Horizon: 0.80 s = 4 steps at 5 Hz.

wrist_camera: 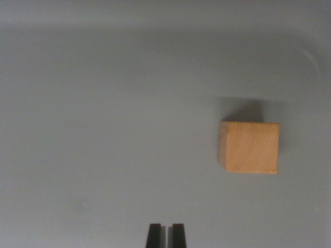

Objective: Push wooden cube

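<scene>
Counter (103, 129) — plain matte grey, bare across the wrist view's left, faint speck low left. Pincer (166, 235) — black tips at bottom centre, drawn together, only a thin slit between, holding nothing. Wooden cube (250, 147) — pale, grain showing, resting flat at the wrist view's right, well apart from the pincer, shadow behind it.

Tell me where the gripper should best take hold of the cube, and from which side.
Probably from above, closing on two opposite flat side faces of the cube. It sits flat and alone on the gray surface, to the wrist view's right of the gripper, whose fingertips are nearly together.
</scene>
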Tool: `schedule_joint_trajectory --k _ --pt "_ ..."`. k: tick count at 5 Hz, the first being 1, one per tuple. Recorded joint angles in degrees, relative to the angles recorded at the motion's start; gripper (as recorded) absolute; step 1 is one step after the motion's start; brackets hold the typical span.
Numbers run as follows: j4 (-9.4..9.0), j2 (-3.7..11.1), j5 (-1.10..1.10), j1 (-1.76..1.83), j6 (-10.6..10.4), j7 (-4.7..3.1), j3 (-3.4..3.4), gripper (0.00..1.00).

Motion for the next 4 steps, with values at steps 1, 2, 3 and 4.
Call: schedule_joint_trajectory --k 1,2,3,4 --pt "-1.56 1.37 0.42 -0.59 -2.70 -1.36 -0.47 0.00" --pt "-1.56 1.37 0.42 -0.59 -2.70 -1.36 -0.47 0.00" --pt "-2.99 2.62 0.80 -1.14 -5.18 -2.61 -0.91 0.00" --pt "-2.99 2.62 0.80 -1.14 -5.18 -2.61 -0.91 0.00"
